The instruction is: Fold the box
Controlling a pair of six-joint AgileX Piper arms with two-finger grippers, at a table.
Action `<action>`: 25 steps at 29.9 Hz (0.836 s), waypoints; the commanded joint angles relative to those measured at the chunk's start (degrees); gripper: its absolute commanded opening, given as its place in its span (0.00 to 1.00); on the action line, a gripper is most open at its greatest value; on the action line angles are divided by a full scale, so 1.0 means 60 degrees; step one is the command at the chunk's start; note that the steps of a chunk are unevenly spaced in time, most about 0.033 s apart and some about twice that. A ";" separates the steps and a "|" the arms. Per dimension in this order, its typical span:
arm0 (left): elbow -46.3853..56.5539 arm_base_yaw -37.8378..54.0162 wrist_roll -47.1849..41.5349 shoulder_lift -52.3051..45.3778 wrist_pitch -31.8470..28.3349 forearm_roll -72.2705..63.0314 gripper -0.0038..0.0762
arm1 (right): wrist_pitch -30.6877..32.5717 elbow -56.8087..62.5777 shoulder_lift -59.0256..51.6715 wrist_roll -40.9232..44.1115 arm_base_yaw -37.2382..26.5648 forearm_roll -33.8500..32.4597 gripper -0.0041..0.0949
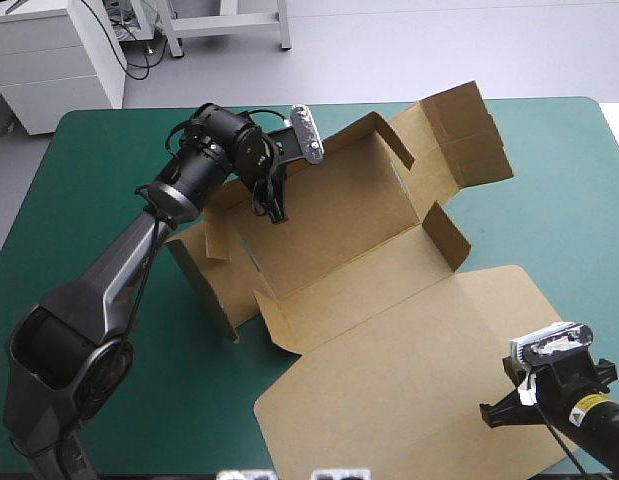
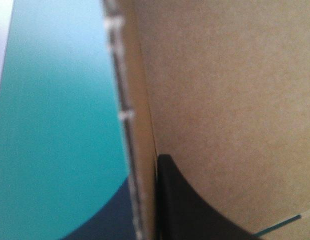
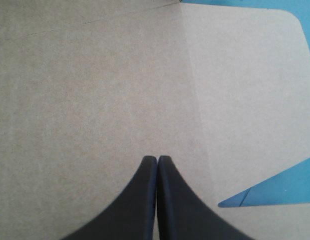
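High view: the brown box sits half-formed at the middle of the table. It is an open tray with its long walls raised and its lid lying flat toward the table's near right corner. Creased flaps stand loose at the tray's end nearest the far right corner. At the end toward the left edge a side wall stands up, with small tabs loose beside it.

The left pincer reaches down at the tray's far wall and is clamped on the board. In the left wrist view one black finger presses the inner face of the box, just beside the sheet's cut edge. The second finger is only a dark blur behind that edge, against the teal-green cover.

The right pincer has its fingers together in a single point over the plain lid, near its rounded corner, gripping nothing. Whether the tip touches the board cannot be told. In the high view this arm is cut off at the near right corner, and its fingers are hard to make out beneath the wrist.
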 commanded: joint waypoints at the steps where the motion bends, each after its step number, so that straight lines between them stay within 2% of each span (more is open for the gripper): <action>1: -0.0332 -0.0379 0.0089 -0.0571 -0.0859 0.0755 0.04 | -0.0561 -0.0230 0.0079 -0.0067 -0.0003 0.0068 0.03; 14: -0.0369 -0.0942 0.0109 -0.0571 -0.1955 0.1524 0.04 | -0.0685 -0.0230 0.0079 -0.0001 -0.0003 0.0068 0.03; 25: -0.0369 -0.0963 0.0126 -0.0571 -0.1804 0.1524 0.04 | -0.0769 -0.0230 0.0079 -0.0001 -0.0003 0.0100 0.03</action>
